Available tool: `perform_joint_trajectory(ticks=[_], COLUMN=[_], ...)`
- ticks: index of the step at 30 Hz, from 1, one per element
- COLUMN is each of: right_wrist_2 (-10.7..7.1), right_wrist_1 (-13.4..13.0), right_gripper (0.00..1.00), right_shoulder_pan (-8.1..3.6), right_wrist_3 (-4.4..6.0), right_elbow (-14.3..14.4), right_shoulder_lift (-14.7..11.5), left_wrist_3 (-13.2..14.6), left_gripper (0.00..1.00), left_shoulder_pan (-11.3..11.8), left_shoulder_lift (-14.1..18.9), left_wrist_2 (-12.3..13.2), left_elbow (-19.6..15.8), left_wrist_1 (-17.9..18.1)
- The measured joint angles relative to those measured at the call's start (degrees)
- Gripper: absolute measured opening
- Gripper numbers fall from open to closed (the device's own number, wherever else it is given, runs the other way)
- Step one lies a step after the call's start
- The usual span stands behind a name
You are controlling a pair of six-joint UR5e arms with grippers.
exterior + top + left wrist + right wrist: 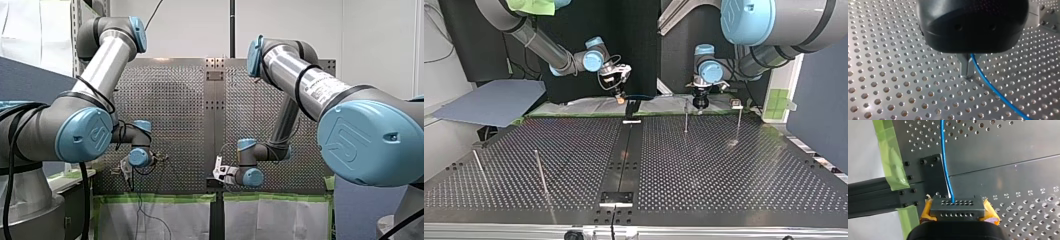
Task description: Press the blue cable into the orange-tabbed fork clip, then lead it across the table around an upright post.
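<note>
Perforated metal table with a dark centre strip, plus green tape and white sheeting along its edge at the arms' end. 4 upright posts stood on it, 2 either side of that strip. My right gripper hung over the strip's taped end, pinched tight on the blue cable. My left gripper, off to the strip's side by a post, was clamped narrow on the same cable. Front view was mostly arm elbows blocking the table.
</note>
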Motion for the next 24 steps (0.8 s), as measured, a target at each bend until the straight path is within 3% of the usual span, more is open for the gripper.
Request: perform_joint_trajectory(ticks=[8,24], right_wrist_2=[-0.21,-0.17], right_wrist_1=[0.7,0.8], right_gripper=[0.0,0.0], right_shoulder_pan=[0.0,0.0], right_wrist_3=[-0.07,-0.11], right_elbow=[-0.8,-0.9], right_shoulder_lift=[1.7,1.8], left_wrist_3=[0.0,-0.9], left_gripper=[0.0,0.0], left_shoulder_pan=[0.0,-0.5], left_shoulder_lift=[0.0,-0.7], left_wrist_2=[0.1,-0.5], left_elbow=[0.0,0.0], left_wrist_1=[0.3,-0.7])
